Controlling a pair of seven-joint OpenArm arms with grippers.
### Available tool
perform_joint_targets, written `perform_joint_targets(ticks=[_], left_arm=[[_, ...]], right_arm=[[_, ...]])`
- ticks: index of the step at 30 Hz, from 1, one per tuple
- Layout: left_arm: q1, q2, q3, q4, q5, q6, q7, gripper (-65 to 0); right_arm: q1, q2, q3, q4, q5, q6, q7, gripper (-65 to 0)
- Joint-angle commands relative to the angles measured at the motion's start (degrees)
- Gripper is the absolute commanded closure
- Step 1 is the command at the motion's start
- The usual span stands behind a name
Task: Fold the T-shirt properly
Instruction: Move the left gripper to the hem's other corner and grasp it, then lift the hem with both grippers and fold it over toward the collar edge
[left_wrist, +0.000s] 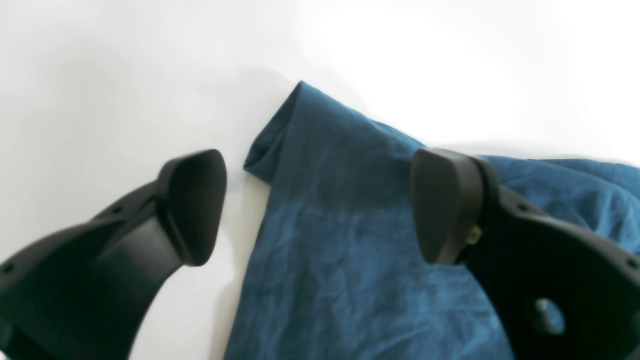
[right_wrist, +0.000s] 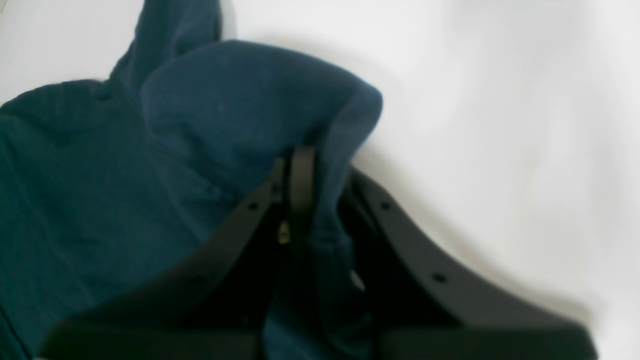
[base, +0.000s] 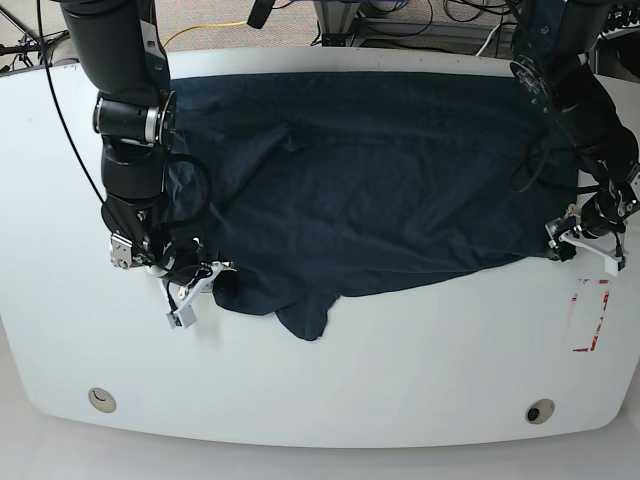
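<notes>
Nearest the base camera, the front rim of the white, rounded table (base: 320, 425) carries two small round fittings (base: 99, 399), one toward each front corner. A small white label with red markings (base: 588, 315) lies flat on the table surface at the base view's right.

Beyond that bare strip lies the large dark navy-blue, short-sleeved T-shirt of soft cloth (base: 370, 190). It is spread across the middle and rear of the table, wrinkled, with one loose flap hanging forward past its front edge near the centre.

The right gripper (base: 200, 275), black with white fittings, sits at the shirt's front corner on the base view's left. In the right wrist view its jaws stand together, clamped on a bunched fold of the T-shirt (right_wrist: 260, 105); the cloth rises in a hump over the right gripper (right_wrist: 320, 165) fingertips and drapes down between them.

The left gripper (base: 583, 240) is at the shirt's opposite front corner, on the base view's right. In the left wrist view the left gripper (left_wrist: 320, 205) has its two black padded fingers (left_wrist: 192, 205) wide apart, straddling the shirt's folded corner edge (left_wrist: 345, 225). One finger is over bare table, the other over cloth. The finger over the table does not touch the cloth; whether the other does cannot be told.

Behind the table, cables (base: 210, 30) lie on the floor.
</notes>
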Motion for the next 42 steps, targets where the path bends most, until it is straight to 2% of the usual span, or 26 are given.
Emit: perform_joint_targets(ticks=[1,4,8,10,15,19,21,23,32,35,42], left_arm=[[-1.1,-0.6,0.0,0.3,-0.3,0.0,0.1,-49.2],[-1.1,0.4,0.1,0.3,-0.3,0.0,-0.9,-39.0],[-1.1,0.6,3.2,-0.9,-0.3,-0.3,-1.3,-13.5],[-1.1,0.6,7.1,-1.6,-0.4,-0.4,-1.3,-4.0],[-0.6,0.7,9.5,4.0,-0.5,-0.5,-1.2,-2.4],[-0.5,0.7,9.7,8.9,-0.5,-0.5,-0.8,-2.4],[0.0,0.7,9.8,11.5,-0.5,-0.5,0.8,-2.4],[0.4,0.7,9.8,14.6,-0.5,-0.7,2.4,-2.4],[1.7,0.7,9.5,21.7,-0.5,-7.5,5.4,-2.4],[4.0,0.7,9.8,24.6,-0.5,-9.2,5.4,-2.4],[6.0,0.7,9.6,25.2,-0.5,-9.3,5.4,-2.4]], right_arm=[[1.6,0.8,0.1,1.0,0.5,0.5,0.5,-4.8],[1.6,0.8,0.1,1.0,0.4,0.5,0.5,-4.6],[1.9,0.9,0.1,1.0,0.4,0.5,0.5,-4.4],[2.0,0.9,0.1,1.0,0.3,0.5,0.5,-4.3],[2.2,0.9,0.1,1.1,0.3,0.5,0.5,-3.8],[2.9,0.9,0.1,2.6,0.3,0.5,0.2,0.0],[2.8,1.0,0.1,5.4,0.3,0.5,-2.0,0.0],[2.0,2.5,0.3,9.3,0.6,0.5,-5.5,0.0],[-1.1,3.4,0.6,23.6,0.6,0.5,-15.0,0.0],[-4.4,3.4,4.6,30.9,0.6,0.5,-19.7,0.0],[-10.9,2.8,11.2,47.3,0.7,0.5,-32.8,0.0]])
